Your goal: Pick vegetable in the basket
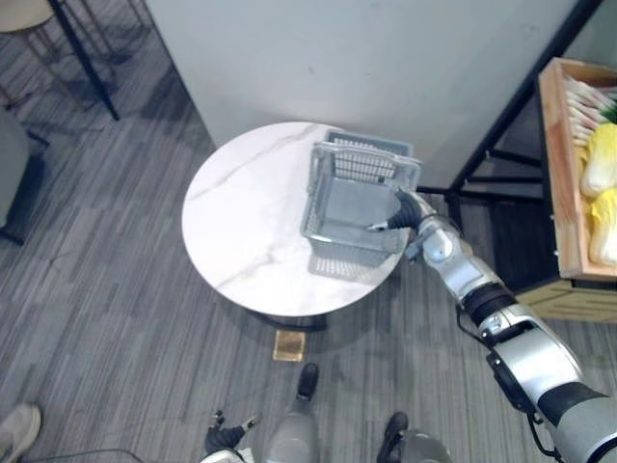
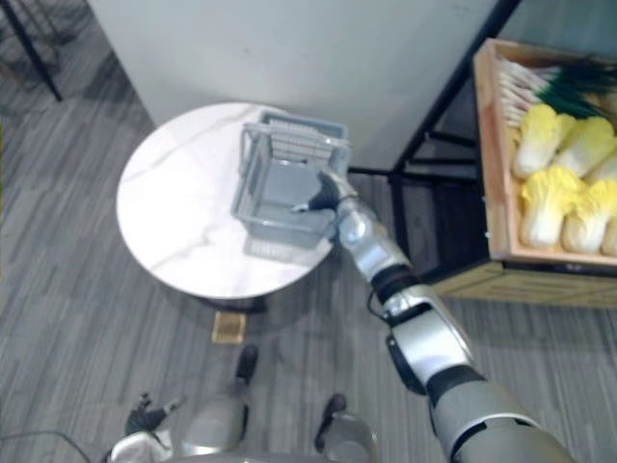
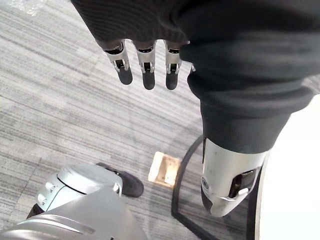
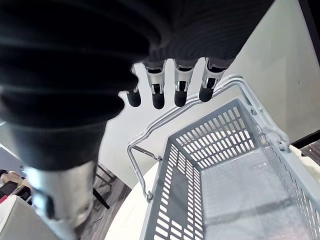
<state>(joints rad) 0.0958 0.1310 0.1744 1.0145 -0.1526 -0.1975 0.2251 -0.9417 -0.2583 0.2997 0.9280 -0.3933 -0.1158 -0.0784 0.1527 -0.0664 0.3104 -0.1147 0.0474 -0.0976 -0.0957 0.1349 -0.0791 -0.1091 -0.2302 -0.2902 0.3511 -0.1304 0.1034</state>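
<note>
Reaching with the right hand [image 1: 403,208] over the near right corner of the grey basket [image 1: 352,198], fingers [image 4: 158,95] straight, a little apart, holding nothing. Hanging the left hand [image 3: 148,70] low at the side above the carpet, likewise slack and empty. Past the right fingertips: bare solid floor and slotted walls, no vegetable inside, a wire handle [image 4: 131,157] arching up close to the tips. Set on the round marble table [image 1: 246,222], towards its right edge. Vegetables well apart from all this, in the wooden crate [image 2: 494,164] on the shelf to the right: yellow cabbages [image 2: 545,193] packed together, pale green-topped stalks [image 2: 525,82] behind them. Judged barely begun, with a swing from basket to crate needed first. Likely trouble: hooking a fingertip under that handle on the way out and dragging or tipping the light basket off the table rim; clipping the black shelf frame [image 1: 501,121] between table and crate; closing too shallowly on a round, leafy cabbage and dropping it short of the basket.
</note>
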